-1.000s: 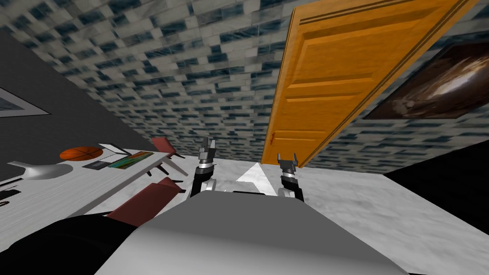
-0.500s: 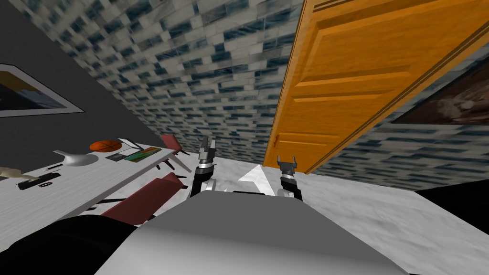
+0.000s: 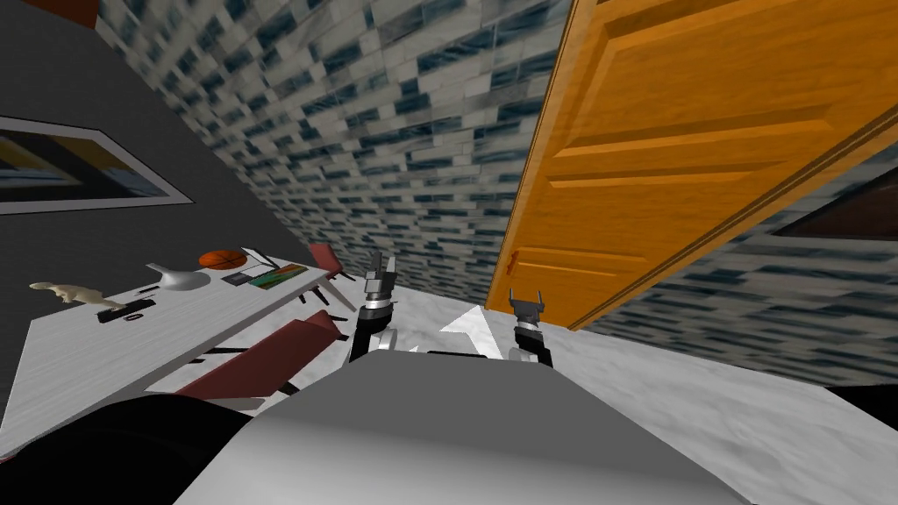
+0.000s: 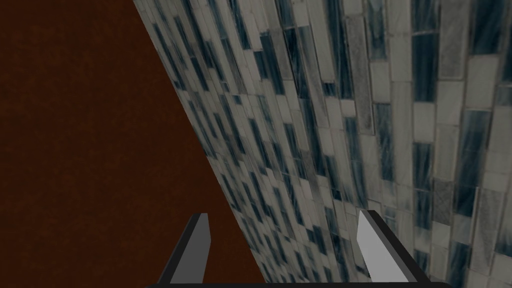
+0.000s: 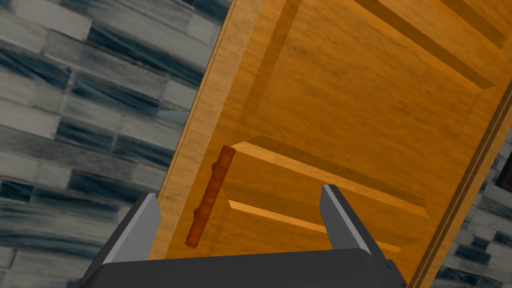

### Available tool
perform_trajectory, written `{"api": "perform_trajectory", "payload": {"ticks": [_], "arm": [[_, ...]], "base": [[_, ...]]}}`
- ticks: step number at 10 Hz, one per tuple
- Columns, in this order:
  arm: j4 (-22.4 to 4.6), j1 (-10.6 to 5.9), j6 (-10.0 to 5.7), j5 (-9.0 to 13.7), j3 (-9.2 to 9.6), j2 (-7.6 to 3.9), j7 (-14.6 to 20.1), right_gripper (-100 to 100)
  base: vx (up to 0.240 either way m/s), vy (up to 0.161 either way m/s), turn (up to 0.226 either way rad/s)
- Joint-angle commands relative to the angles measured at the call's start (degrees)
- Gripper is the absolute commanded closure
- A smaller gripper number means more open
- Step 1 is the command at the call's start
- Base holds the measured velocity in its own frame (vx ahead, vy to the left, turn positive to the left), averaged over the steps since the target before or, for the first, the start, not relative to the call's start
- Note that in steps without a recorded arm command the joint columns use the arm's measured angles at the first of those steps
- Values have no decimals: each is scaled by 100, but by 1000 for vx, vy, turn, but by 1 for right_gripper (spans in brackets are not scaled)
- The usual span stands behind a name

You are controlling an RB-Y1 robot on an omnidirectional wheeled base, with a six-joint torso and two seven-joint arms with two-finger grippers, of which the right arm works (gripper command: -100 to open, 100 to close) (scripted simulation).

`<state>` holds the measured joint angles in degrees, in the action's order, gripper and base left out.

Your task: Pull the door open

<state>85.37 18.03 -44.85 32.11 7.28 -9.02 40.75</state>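
Now the step in hand is the reach for the handle, and nothing is gripped yet. Our right hand [image 5: 239, 195] is released, its two blades spread wide and empty, pointing at the orange door [image 3: 702, 149], which appears to sit shut in the blue-and-grey tiled wall [image 3: 395, 149]. The reddish-brown bar handle [image 5: 210, 197] runs along the door's free edge, next to the tiles. Seen along the right hand, the bar lies between the blades but well over toward the blade on the wall side, and clearly ahead of the fingertips, not touching.

To do this well, we judge we should first shift the hand toward the door's free edge so the bar sits midway between the blades, then advance straight until the bar is deep between them, and only then close. The blades already stand across the bar, so little wrist roll seems needed. An off-centre close risks a blade striking the panel or slipping off the thin bar.

Once clenched, the pull should follow the door's arc, not a straight line. Our left hand [image 3: 381, 263] hangs open too, facing the tiles, clear of the work. A red chair [image 3: 263, 359] and the worktop [image 3: 105, 351] stand to our left, so any backing away needs care there.
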Motion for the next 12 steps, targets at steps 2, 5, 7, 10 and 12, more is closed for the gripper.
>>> {"api": "perform_trajectory", "payload": {"ticks": [2,5,7,10,12], "arm": [[-317,-73,-91,268,50,-47,258,-100],[-656,-159,-183,555,106,-85,514,-100],[-879,-215,-243,744,144,-109,683,-100],[-1292,-320,-355,1094,212,-153,996,-100],[-1583,-393,-433,1340,260,-184,1217,-100]], "base": [[69,-80,149],[65,-83,140],[60,-93,145],[63,-100,181],[68,-115,162]]}}
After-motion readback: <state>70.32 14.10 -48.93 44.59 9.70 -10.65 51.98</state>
